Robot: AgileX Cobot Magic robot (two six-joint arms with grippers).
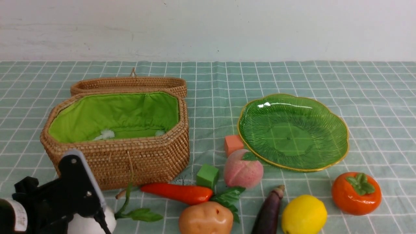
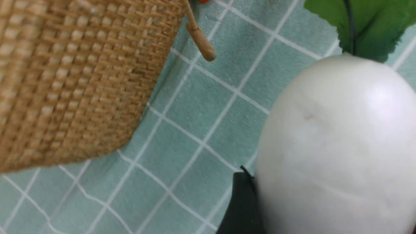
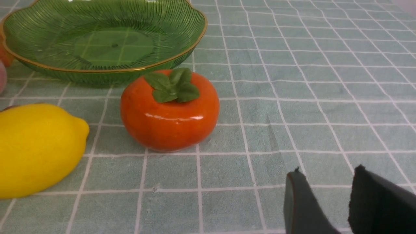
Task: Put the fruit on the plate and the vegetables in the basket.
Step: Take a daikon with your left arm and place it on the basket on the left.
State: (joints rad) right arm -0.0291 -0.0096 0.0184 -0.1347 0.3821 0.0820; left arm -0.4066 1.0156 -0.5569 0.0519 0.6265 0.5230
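My left gripper (image 1: 94, 213) sits low at the front left, shut on the white radish (image 1: 97, 224); one black finger (image 2: 242, 201) presses the radish's (image 2: 338, 146) side, the other is hidden. The open wicker basket (image 1: 130, 156) with green lining stands just behind it. The carrot (image 1: 177, 192), potato (image 1: 205, 219) and eggplant (image 1: 269, 211) lie along the front. The peach (image 1: 243, 169), lemon (image 1: 304, 214) and persimmon (image 1: 356, 193) rest on the cloth near the green plate (image 1: 292, 169). My right gripper (image 3: 326, 174) is open over bare cloth, beside the persimmon (image 3: 169, 113), and is out of the front view.
An orange cube (image 1: 232, 144) touches the plate's left rim and a green cube (image 1: 207, 175) sits between the carrot and the peach. The basket's lid (image 1: 130, 84) lies folded back behind it. A checked green cloth covers the table up to the white wall.
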